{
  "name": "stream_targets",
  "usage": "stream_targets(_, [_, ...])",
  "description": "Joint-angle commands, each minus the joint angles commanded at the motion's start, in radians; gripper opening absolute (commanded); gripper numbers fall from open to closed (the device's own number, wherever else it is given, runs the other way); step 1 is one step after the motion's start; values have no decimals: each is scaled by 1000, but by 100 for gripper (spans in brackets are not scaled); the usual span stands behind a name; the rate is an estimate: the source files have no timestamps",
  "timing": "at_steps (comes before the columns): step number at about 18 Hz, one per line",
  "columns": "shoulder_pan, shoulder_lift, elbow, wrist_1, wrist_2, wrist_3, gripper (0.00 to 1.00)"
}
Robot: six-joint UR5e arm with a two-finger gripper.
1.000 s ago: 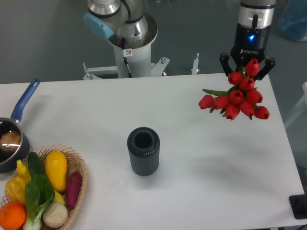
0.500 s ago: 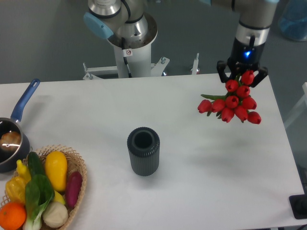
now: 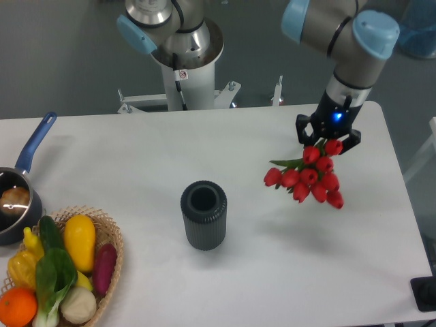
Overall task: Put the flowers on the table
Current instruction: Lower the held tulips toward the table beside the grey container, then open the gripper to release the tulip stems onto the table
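The flowers [image 3: 308,178], a bunch of red tulips with a bit of green leaf showing, hang from my gripper [image 3: 327,138] over the right part of the white table [image 3: 272,266]. My gripper is shut on the bunch, whose stems are hidden behind the blooms and the fingers. A faint shadow lies on the tabletop below the bunch. Whether the tulips touch the surface cannot be told.
A dark ribbed vase [image 3: 203,214] stands upright near the middle. At the front left is a wicker basket [image 3: 109,240] of vegetables, with a blue-handled pot [image 3: 17,197] at the left edge. The arm's base [image 3: 184,51] rises behind the table.
My gripper has come down and to the left with the flowers, and the arm's upper links have swung into view at the top right.
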Motion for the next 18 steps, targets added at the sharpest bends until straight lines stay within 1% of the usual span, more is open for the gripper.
stream_targets(7, [-17,-61,2,8,-3,6,39])
stream_targets(11, [-17,-80,17,8,-5,11,39])
stream_targets(12, [-15,-81,20,8,-5,12,46])
stream_targets(13, [-15,-80,24,9,-5,12,59])
stream_targets(14, [-15,-80,35,11,-5,17,98])
stream_targets(15, [-17,-75,44,9,-5,21,100])
stream_targets(18, [-34,-49,44,11,-2,6,100])
